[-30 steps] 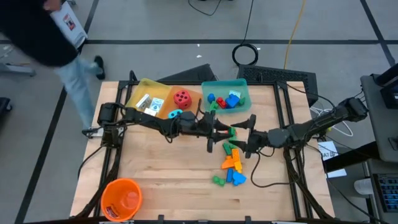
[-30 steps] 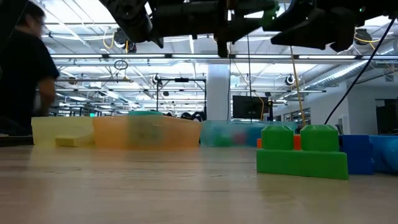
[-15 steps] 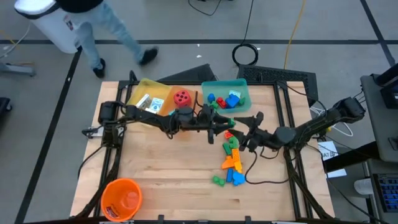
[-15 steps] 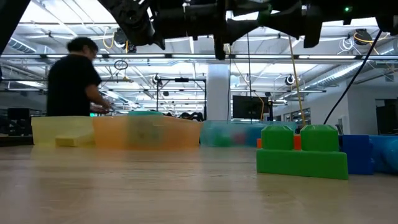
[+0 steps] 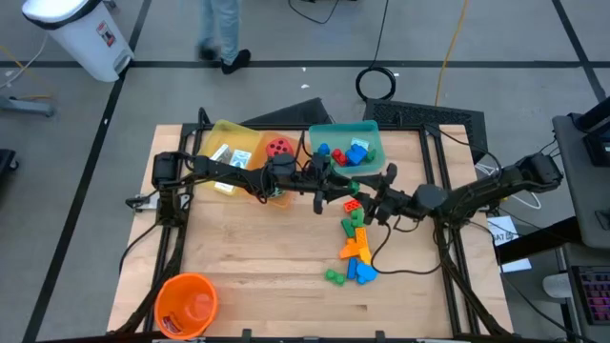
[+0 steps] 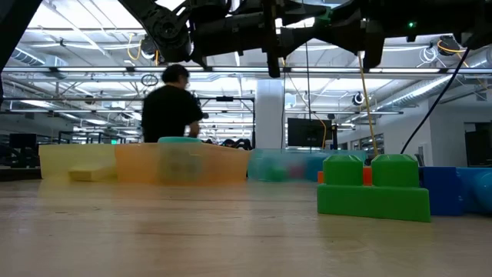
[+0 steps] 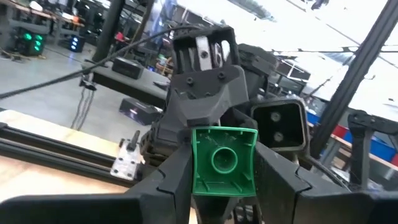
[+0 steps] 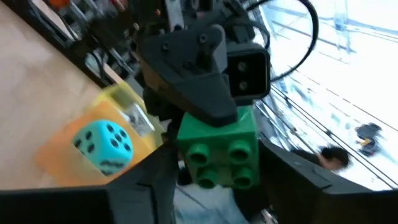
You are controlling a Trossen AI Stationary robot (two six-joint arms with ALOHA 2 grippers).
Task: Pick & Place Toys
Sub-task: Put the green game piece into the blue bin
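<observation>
Wooden table [image 5: 257, 267] carries both arms stretched toward each other at mid-table, meeting just in front of the teal tray [image 5: 367, 133]. 3 trays sit in a row along the far edge: yellow tray [image 5: 221, 133] with white picture cards [image 5: 232, 157], orange tray [image 5: 291, 143] with the red die [image 5: 278, 148], teal tray with blue and red bricks. Orange bucket [image 5: 186, 303] stands at the near left corner, well apart from everything else. Person [image 6: 171, 108] walks in the room behind the table. Loose brick pile [image 5: 355, 250] lies near the table middle, right of centre: green, orange, blue pieces touching each other; the green brick [image 6: 374, 188] at its near end shows at the right of the low view. Left gripper [image 7: 222, 186] has its fingers clamped on a small green block [image 7: 222, 160], raised off the table. Right gripper [image 8: 217, 180] faces it nose to nose; its fingers sit on either side of the same green block, studs toward its camera, but contact is not clear, so cannot tell if it grips. Cyan die [image 8: 102, 144] shows in the orange tray behind.
</observation>
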